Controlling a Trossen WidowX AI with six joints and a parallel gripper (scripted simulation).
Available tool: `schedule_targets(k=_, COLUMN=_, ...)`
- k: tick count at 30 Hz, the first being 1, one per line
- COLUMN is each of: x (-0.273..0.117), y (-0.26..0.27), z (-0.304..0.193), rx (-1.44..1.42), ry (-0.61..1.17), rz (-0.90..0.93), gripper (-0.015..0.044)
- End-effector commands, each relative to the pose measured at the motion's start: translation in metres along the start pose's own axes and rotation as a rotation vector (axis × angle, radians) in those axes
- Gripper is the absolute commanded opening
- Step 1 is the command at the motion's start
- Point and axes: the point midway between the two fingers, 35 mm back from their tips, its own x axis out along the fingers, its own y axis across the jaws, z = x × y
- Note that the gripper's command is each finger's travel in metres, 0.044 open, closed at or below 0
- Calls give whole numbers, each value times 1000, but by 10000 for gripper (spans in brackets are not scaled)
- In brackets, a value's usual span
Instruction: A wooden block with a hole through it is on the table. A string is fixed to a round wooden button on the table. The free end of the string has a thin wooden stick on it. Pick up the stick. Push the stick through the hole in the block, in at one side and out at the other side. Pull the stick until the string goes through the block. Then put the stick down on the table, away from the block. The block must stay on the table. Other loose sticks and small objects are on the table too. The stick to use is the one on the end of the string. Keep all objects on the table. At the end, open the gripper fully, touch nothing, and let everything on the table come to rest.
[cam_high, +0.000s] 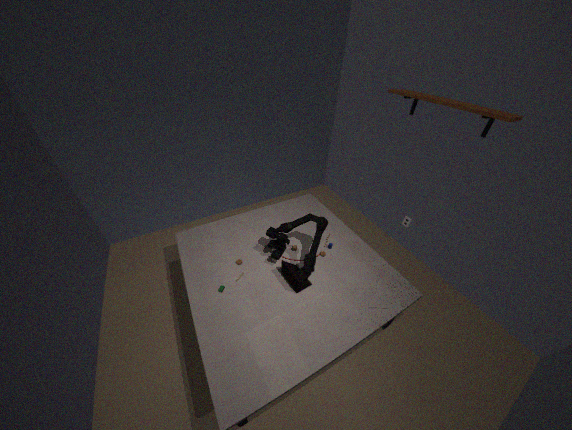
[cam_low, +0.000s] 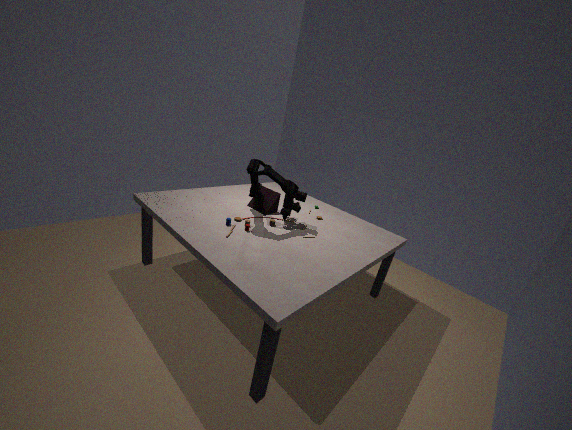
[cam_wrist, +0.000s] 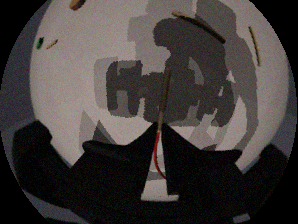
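My gripper (cam_wrist: 158, 124) (cam_low: 285, 218) is shut on the string's stick (cam_wrist: 165, 95) near its string end, low over the table; the stick points away from the fingers. The red string (cam_wrist: 155, 154) (cam_low: 262, 217) runs back between the fingers in the wrist view, and across the table to the round wooden button (cam_high: 322, 254) (cam_low: 238, 219). The wooden block (cam_high: 294, 248) (cam_low: 272, 222) stands on the table between the gripper and the button side. The block's hole is too small to make out, and the block is not seen in the wrist view.
Loose sticks (cam_wrist: 200, 26) (cam_wrist: 255, 46) (cam_low: 231, 231) (cam_low: 309, 237) (cam_high: 240, 276) lie around. A green piece (cam_high: 221, 288) (cam_wrist: 40, 43), a tan piece (cam_high: 239, 262) (cam_low: 319, 218), a blue piece (cam_high: 330, 245) (cam_low: 228, 221) and a red piece (cam_low: 247, 227) are also on the table.
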Motion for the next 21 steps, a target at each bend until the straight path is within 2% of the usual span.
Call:
schedule_targets(k=1, x=-5, y=0, z=1, rx=2, ry=-2, rz=3, gripper=0)
schedule_targets(k=21, x=-30, y=1, z=2, rx=2, ry=-4, rz=5, gripper=0)
